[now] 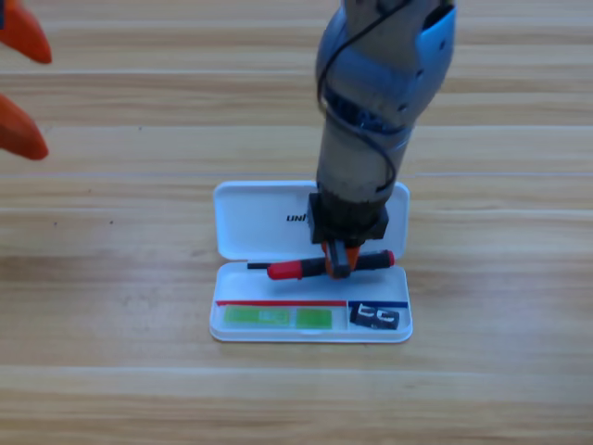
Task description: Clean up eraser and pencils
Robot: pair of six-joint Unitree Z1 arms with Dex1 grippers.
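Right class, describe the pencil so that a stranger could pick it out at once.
Find the open white case on the wooden table. The pencil lies crosswise over its hinge, gripped by the right gripper. It is the only black stick with red ends; the case's other contents are green or black.

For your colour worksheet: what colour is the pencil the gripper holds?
Black, with a red cap and a red end; the pencil shows in the high view.
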